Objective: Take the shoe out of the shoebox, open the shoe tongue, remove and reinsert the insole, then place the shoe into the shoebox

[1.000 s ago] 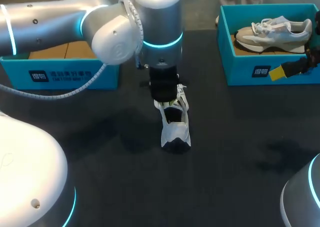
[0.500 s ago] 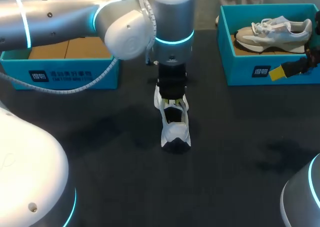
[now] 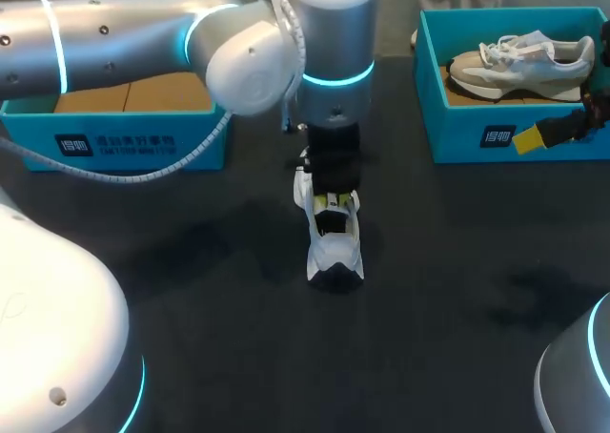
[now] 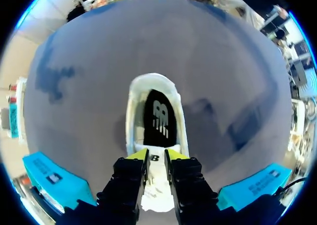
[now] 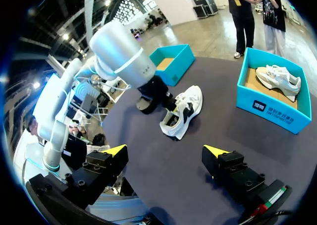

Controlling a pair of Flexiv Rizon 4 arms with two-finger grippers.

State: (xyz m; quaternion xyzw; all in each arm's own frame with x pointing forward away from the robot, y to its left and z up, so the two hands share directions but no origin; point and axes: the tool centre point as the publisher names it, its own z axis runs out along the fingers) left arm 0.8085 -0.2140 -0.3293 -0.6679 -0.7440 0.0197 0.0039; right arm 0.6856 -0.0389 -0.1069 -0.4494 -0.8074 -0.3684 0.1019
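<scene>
Left wrist view: tongue in pincer

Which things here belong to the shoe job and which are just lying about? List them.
Job: white shoe; left gripper pinching its tongue; empty shoebox.
Lying about: second shoebox; grey shoe inside it; right gripper, open, holding nothing.

Shoe mid-table under left end effector, left shoebox back-left, right shoebox back-right holding second shoe

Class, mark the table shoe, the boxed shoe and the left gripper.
table shoe [image 3: 335,254]: head view, toe.
boxed shoe [image 3: 519,66]: head view, side.
left gripper [image 4: 156,154]: left wrist view, between its tips.
</scene>
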